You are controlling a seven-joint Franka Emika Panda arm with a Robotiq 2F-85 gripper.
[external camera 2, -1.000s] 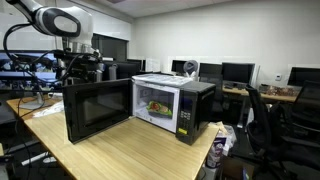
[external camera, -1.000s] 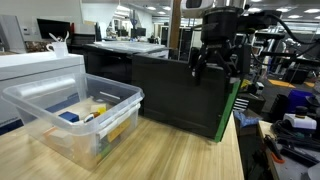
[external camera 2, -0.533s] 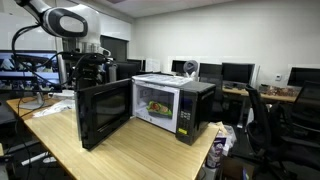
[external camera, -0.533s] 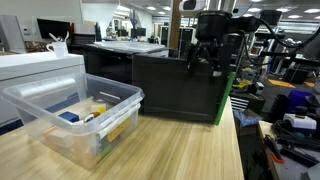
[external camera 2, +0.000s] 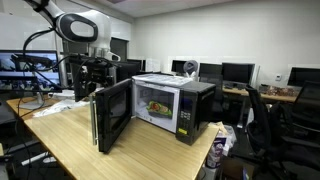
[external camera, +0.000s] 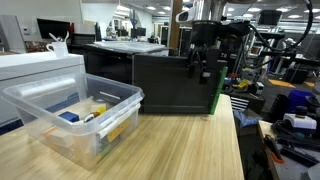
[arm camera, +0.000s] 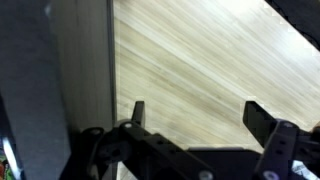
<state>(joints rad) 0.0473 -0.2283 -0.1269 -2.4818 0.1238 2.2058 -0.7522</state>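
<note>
While my gripper [external camera 2: 98,74] hangs with its fingers [arm camera: 138,110] spread wide and nothing between them, the microwave door [external camera 2: 113,112] stands half open, swung out over the middle of the table [external camera 2: 150,158]. The door's outer face lies just beside my fingers, near its top free corner; touching or a hair apart, I cannot tell. The microwave [external camera 2: 185,100] itself sits toward the table's far end, and a clear plastic bin [external camera: 70,115] sits near another edge.
</note>
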